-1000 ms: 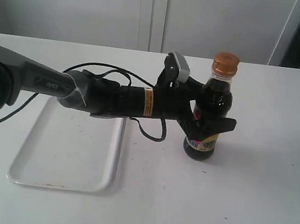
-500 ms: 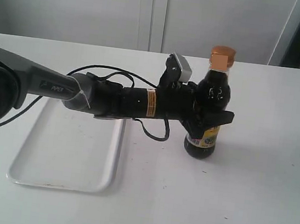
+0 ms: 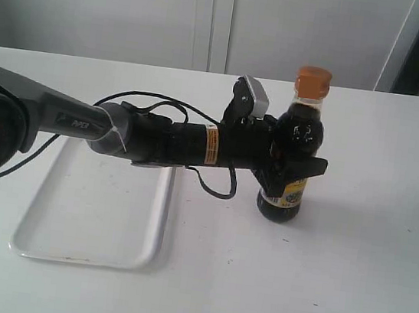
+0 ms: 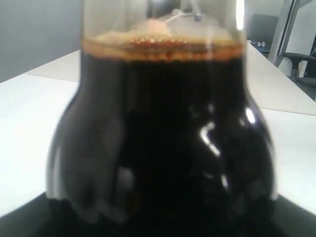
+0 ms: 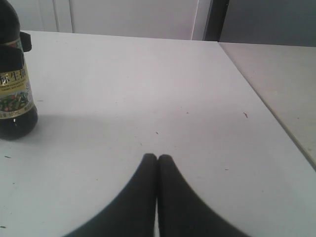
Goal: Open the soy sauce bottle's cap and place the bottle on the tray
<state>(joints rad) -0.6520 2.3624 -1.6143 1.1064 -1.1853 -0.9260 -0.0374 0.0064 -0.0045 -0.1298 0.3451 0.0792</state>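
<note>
The soy sauce bottle (image 3: 294, 148) stands upright on the white table, to the right of the tray (image 3: 87, 202). Its orange-gold cap (image 3: 313, 81) is closed on the neck. My left gripper (image 3: 289, 167) reaches in from the left and is shut on the bottle's middle, just above the label. The left wrist view is filled by the dark bottle (image 4: 158, 148), which hides the fingers. My right gripper (image 5: 157, 157) is shut and holds nothing, hovering low over bare table with the bottle (image 5: 12, 98) some way off. It does not show in the exterior view.
The left arm and its looped black cable (image 3: 206, 183) stretch across the tray's far right corner. The table's edge (image 5: 266, 106) runs past the right gripper, with another surface beyond it. A white wall stands behind the table.
The left gripper's fingers have drawn in around the bottle. The bottle shifted slightly and its cap now sits a little higher.
</note>
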